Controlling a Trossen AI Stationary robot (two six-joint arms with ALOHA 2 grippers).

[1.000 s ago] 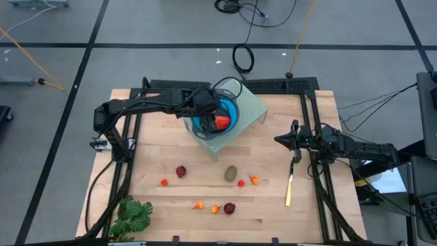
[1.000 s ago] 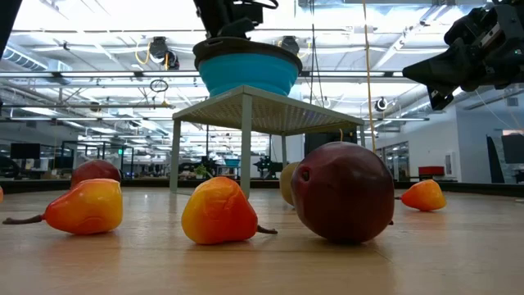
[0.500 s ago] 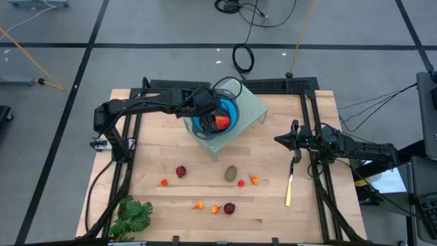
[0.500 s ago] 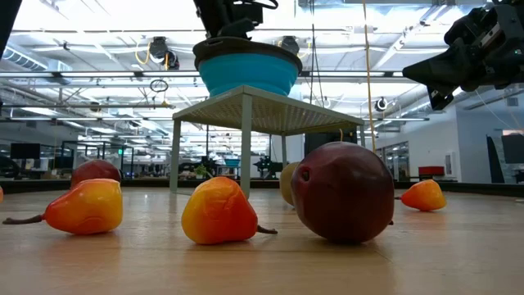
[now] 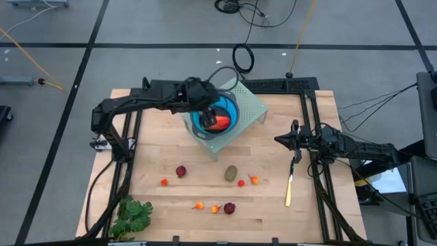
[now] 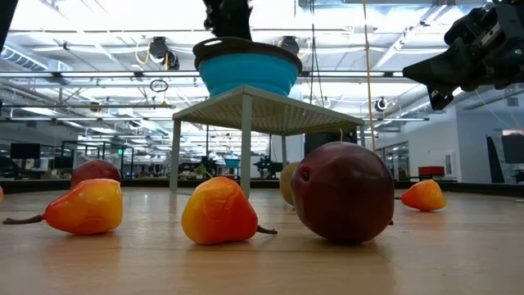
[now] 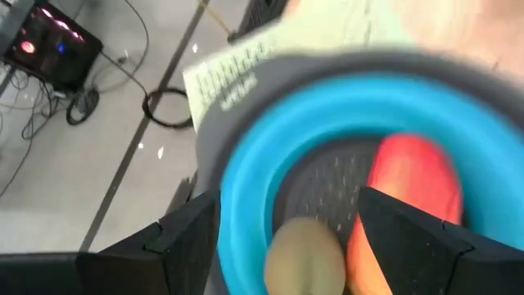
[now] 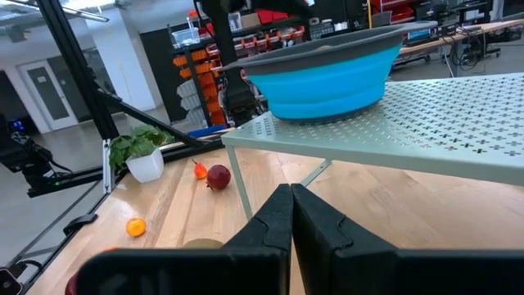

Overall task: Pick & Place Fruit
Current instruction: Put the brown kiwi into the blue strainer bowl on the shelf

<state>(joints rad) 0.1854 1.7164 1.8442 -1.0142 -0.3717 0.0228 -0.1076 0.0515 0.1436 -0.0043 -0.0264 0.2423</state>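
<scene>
A blue bowl (image 5: 220,115) stands on a pale green perforated stand (image 5: 249,109) at the far middle of the table. In it lie a long orange-red fruit (image 7: 408,187) and an oval brown-green one (image 7: 306,256). My left gripper (image 7: 286,209) hangs open just above the bowl, holding nothing. More fruit lies on the wood nearer the front: a brown-green oval (image 5: 231,173), two dark red balls (image 5: 181,171) (image 5: 229,208) and small orange and red pieces (image 5: 199,204). My right gripper (image 5: 293,142) waits shut at the table's right side, level.
A yellow-handled knife (image 5: 289,188) lies near the right gripper. A green leafy bunch (image 5: 133,216) sits at the near left corner. Black frame rails (image 5: 321,184) run along both sides of the table. Open wood lies between the stand and the scattered fruit.
My left gripper has risen from the bowl's mouth. The orange-red fruit stays in the bowl and shows more fully in the high view now.
</scene>
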